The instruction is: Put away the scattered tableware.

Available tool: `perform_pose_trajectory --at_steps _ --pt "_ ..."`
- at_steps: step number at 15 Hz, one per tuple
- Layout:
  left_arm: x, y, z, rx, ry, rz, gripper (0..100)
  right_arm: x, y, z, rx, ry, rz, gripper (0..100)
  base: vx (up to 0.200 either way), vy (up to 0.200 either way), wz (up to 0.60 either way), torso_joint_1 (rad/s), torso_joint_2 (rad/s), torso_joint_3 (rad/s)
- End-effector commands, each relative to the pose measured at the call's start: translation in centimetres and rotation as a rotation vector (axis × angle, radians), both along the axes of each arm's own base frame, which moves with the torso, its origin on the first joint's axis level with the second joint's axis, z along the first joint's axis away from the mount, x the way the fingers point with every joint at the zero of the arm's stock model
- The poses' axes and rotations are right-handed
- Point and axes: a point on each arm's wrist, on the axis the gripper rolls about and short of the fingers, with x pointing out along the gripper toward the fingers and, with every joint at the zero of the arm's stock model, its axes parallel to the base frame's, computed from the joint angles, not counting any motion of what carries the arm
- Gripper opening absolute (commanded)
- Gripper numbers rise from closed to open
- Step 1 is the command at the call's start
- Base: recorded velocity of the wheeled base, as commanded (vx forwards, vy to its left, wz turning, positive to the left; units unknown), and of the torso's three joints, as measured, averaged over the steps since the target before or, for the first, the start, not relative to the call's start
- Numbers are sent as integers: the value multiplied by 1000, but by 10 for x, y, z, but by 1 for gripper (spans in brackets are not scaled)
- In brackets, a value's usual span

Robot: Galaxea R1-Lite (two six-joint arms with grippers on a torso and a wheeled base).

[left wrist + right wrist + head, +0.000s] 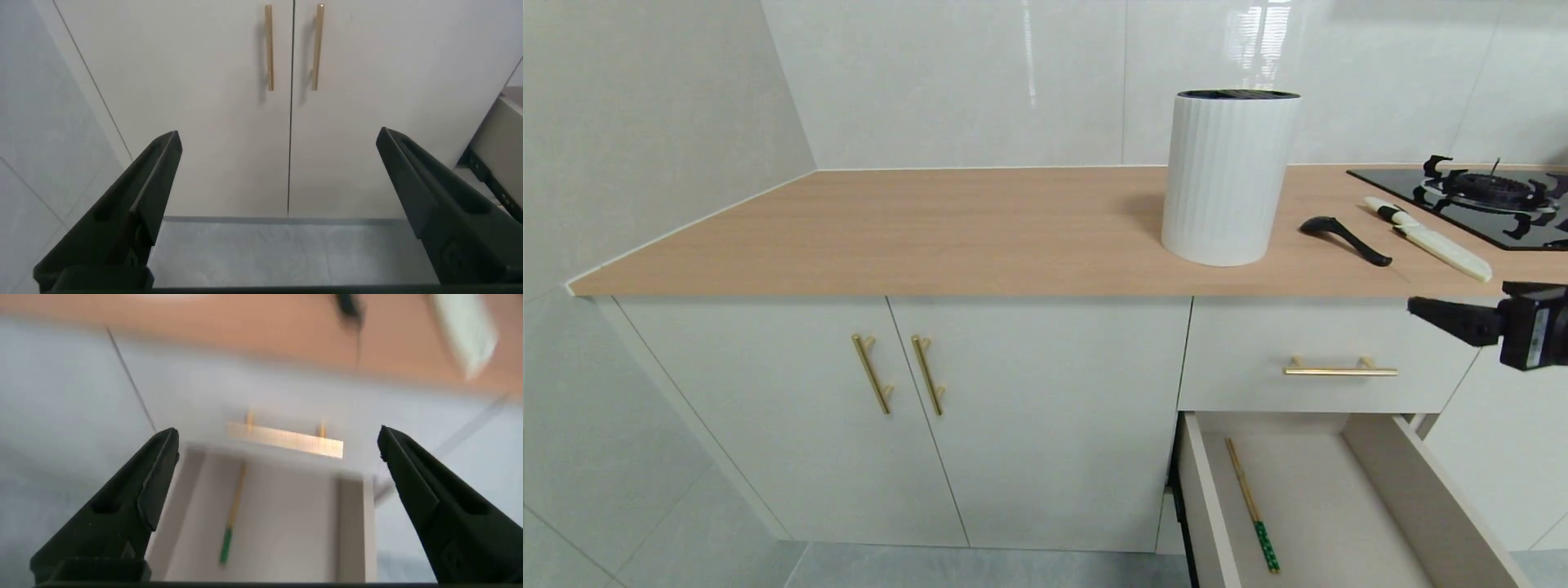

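A black spoon (1343, 237) and a white knife (1429, 238) lie on the wooden counter (931, 237), to the right of a tall white ribbed holder (1227, 175). Below the counter's right part the lower drawer (1205, 498) stands pulled out, with a chopstick pair (1252, 506) lying inside. My right gripper (1445, 317) hangs in front of the counter edge above that drawer, open and with nothing in it (278, 437). Its wrist view looks down on the chopsticks (231, 514), with the spoon (350, 304) and knife (466, 327) beyond. My left gripper (278, 139) is open and bare, low before the cabinet doors.
A black gas stove (1478, 200) occupies the counter's far right. The shut upper drawer carries a gold handle (1339, 371). Two cabinet doors with gold handles (269, 47) face the left gripper, grey floor beneath. Tiled walls close the back and left.
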Motion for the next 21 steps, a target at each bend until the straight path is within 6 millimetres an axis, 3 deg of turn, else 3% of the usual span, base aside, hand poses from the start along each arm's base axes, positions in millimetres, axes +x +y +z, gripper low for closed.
perform_pose_trajectory --at_steps 1,4,7,10,13,14,21 --pt "0 0 0 0 -1 0 100 58 -8 11 8 29 -5 100 0 0 0 0 0 0" --pt "0 0 0 0 -1 0 100 94 -22 15 31 39 26 100 0 0 0 0 0 0" --pt "0 0 0 0 -1 0 100 139 -33 5 40 92 9 100 0 0 0 0 0 0" --pt "0 0 0 0 -1 0 100 162 -46 -9 46 136 -19 100 0 0 0 0 0 0" --pt "0 0 0 0 -1 0 100 172 -47 -17 54 155 -12 100 0 0 0 0 0 0" --pt "0 0 0 0 -1 0 100 183 -48 -25 60 169 -6 100 0 0 0 0 0 0" --pt "0 0 0 0 -1 0 100 197 -54 -32 92 176 -25 100 0 0 0 0 0 0"
